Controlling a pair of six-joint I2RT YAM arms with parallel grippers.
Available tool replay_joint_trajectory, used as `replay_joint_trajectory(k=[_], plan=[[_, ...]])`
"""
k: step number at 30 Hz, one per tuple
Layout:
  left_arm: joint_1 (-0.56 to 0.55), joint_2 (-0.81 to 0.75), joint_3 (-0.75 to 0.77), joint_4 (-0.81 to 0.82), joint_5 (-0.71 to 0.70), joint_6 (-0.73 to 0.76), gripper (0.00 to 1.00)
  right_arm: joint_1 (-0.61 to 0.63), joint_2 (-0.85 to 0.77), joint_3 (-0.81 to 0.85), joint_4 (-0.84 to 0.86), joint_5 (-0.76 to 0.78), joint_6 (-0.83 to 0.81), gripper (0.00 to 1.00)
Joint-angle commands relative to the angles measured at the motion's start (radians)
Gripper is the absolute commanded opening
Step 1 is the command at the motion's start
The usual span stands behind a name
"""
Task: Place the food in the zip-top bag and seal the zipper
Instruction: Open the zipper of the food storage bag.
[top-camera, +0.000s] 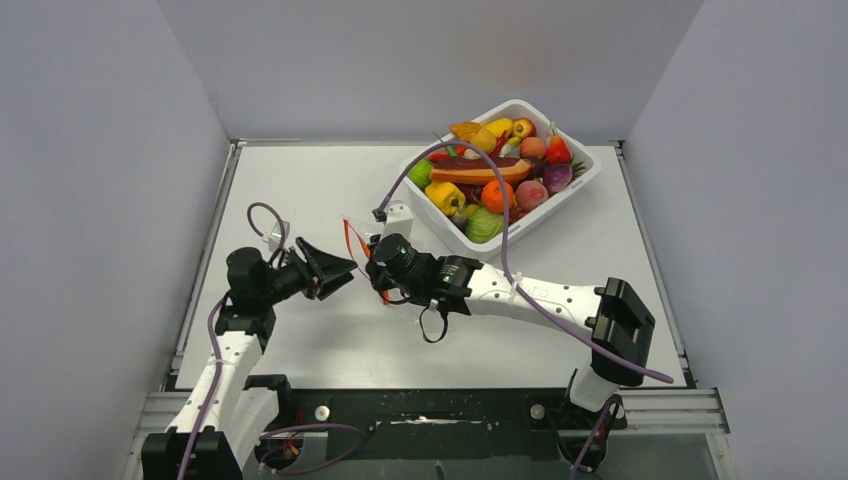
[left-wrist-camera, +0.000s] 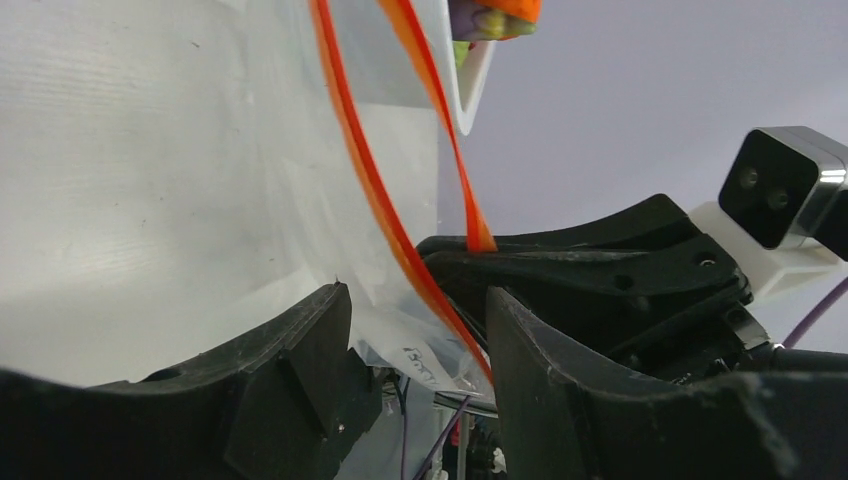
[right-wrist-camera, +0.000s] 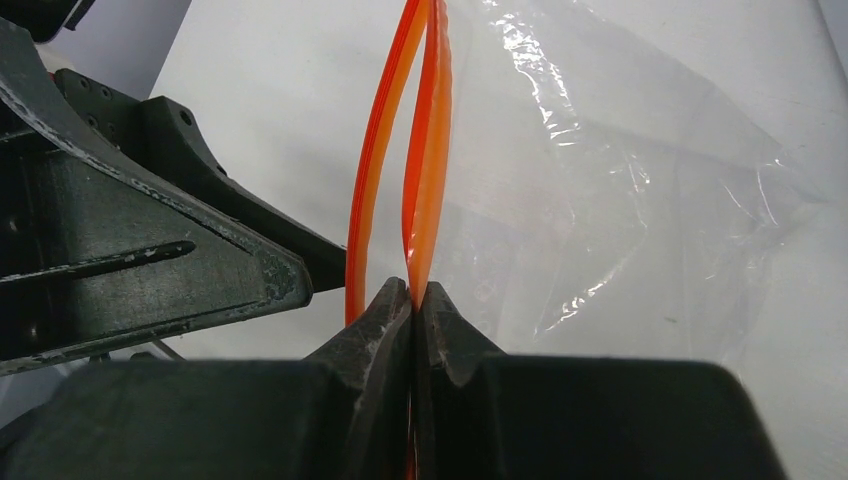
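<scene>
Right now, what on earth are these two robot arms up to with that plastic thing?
They're working on a clear zip-top bag. The right gripper is pinched shut on its red-orange zipper, whose two strips stand apart, so the mouth is open. The left gripper is open, just short of the bag's edge. The bag looks empty; the food sits in the white tub.

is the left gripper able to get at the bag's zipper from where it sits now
Probably yes. The left gripper is open and the zipper runs just past its fingertips, with nothing in between. The right gripper, shut on one strip close by, leaves it little room.
</scene>
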Motion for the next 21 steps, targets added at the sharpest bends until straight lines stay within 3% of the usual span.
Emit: replay_joint_trajectory(k=[1, 7, 18, 21], plan=[[-0.003, -0.025, -0.022, 0.204, 0.05, -0.086, 0.51, 0.008, -0.012, 0.011, 0.06, 0.011, -0.017, 0.0], [-0.003, 0.002, 0.021, 0.043, -0.045, 0.022, 0.49, 0.012, -0.038, -0.011, 0.088, 0.007, -0.04, 0.0], [-0.004, 0.077, 0.009, 0.105, -0.084, 0.016, 0.45, 0.034, -0.039, -0.048, 0.119, -0.017, -0.081, 0.0], [-0.004, 0.1, 0.01, 0.051, -0.107, 0.058, 0.44, 0.036, -0.041, -0.043, 0.117, -0.009, -0.088, 0.0]])
